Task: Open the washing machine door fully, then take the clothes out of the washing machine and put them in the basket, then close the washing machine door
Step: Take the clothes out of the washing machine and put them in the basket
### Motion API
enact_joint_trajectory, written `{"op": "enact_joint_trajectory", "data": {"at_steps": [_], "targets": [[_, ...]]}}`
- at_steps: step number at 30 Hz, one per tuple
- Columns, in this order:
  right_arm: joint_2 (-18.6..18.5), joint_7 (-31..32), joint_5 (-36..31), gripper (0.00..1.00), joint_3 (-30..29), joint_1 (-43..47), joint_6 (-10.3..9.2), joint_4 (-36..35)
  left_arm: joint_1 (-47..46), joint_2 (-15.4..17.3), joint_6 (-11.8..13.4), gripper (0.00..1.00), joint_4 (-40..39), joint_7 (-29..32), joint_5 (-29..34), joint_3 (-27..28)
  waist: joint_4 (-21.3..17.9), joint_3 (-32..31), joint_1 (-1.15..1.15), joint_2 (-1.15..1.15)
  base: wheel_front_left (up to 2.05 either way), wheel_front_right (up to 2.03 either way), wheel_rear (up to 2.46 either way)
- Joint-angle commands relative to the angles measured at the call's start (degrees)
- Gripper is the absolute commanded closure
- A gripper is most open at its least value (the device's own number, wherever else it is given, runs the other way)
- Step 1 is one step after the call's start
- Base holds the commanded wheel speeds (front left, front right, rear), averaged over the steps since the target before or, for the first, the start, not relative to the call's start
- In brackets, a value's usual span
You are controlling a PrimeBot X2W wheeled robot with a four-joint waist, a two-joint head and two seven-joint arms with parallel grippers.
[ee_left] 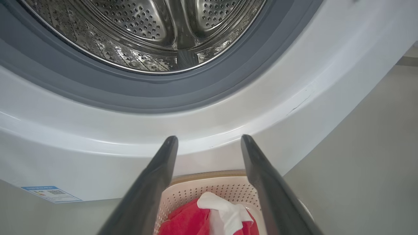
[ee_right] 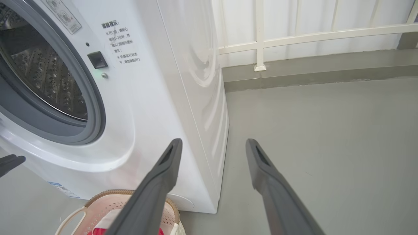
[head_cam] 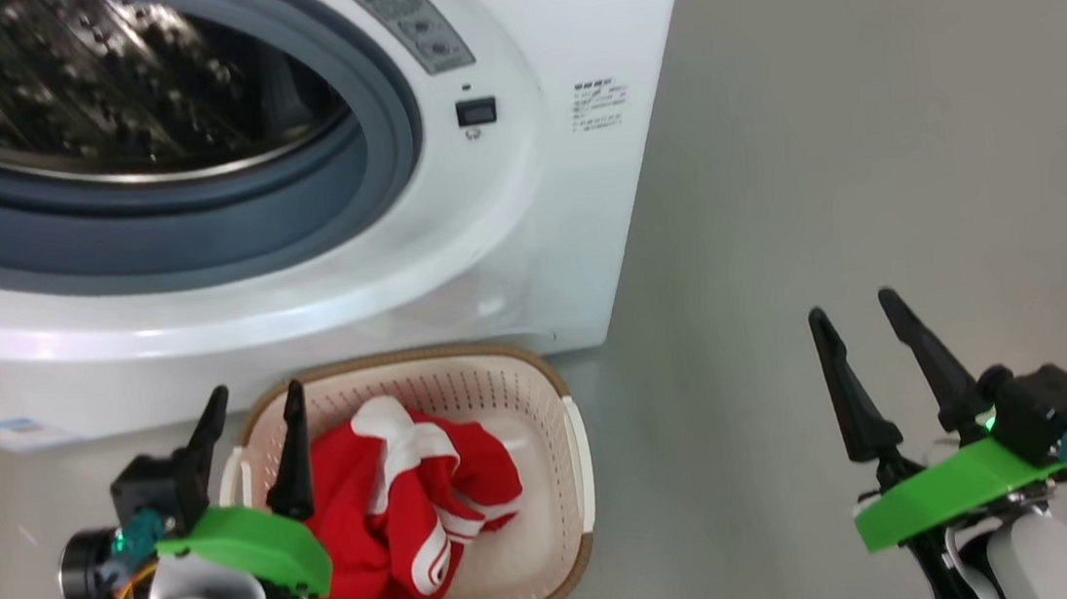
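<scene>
The white washing machine [head_cam: 572, 188] stands ahead with its grey rubber ring and steel drum [ee_left: 147, 29] showing; the drum looks bare inside. Its door is out of view. On the floor before it sits the cream basket [head_cam: 543, 396], holding the red clothes [head_cam: 407, 507] with white stripes. My left gripper [head_cam: 251, 400] hovers open over the basket's left edge, nothing between its fingers; in the left wrist view the left gripper [ee_left: 209, 138] points at the machine's lower front above the clothes [ee_left: 192, 218]. My right gripper [head_cam: 852, 308] stands open over bare floor to the right, empty.
Grey floor [head_cam: 872, 159] spreads to the right of the machine. A white railing [ee_right: 261, 36] and a low grey kerb run along the far side. The basket [ee_right: 107, 202] sits close against the machine's front. A blue label [ee_left: 49, 192] marks the machine's lower left.
</scene>
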Motion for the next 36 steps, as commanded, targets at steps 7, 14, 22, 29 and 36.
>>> {"op": "enact_joint_trajectory", "data": {"at_steps": [7,14,22,29,36], "targets": [[0.00,-0.37,-1.54,0.00,0.43,3.87,0.35,-0.57,7.86,1.02,-0.32,0.00,-10.16,-0.71,1.51,3.45,-0.29,-6.96,0.00,0.00,0.00,0.00,0.00],[0.00,-0.37,-1.96,0.00,-0.45,6.47,0.35,-0.55,13.55,0.74,-0.33,0.00,-16.72,-0.71,1.90,4.55,-0.06,-10.06,0.00,0.00,0.00,0.00,0.00],[-0.27,-0.37,-2.08,0.00,-1.53,9.63,0.35,-1.00,19.56,0.52,-0.33,0.00,-21.55,-0.71,2.30,5.88,0.22,-12.80,0.00,0.00,0.00,0.00,0.00],[-0.46,-0.37,-1.96,0.00,-1.95,11.66,0.35,-1.19,24.81,0.39,-0.33,0.00,-25.86,-0.71,2.02,7.70,-0.30,-14.31,0.00,0.00,0.00,0.00,0.00],[-0.53,-0.37,-1.93,0.00,-2.30,12.75,0.35,-1.34,26.65,0.28,-0.33,0.00,-27.44,-0.71,1.79,8.10,-0.43,-14.94,0.00,0.00,0.00,0.00,0.00]]}}
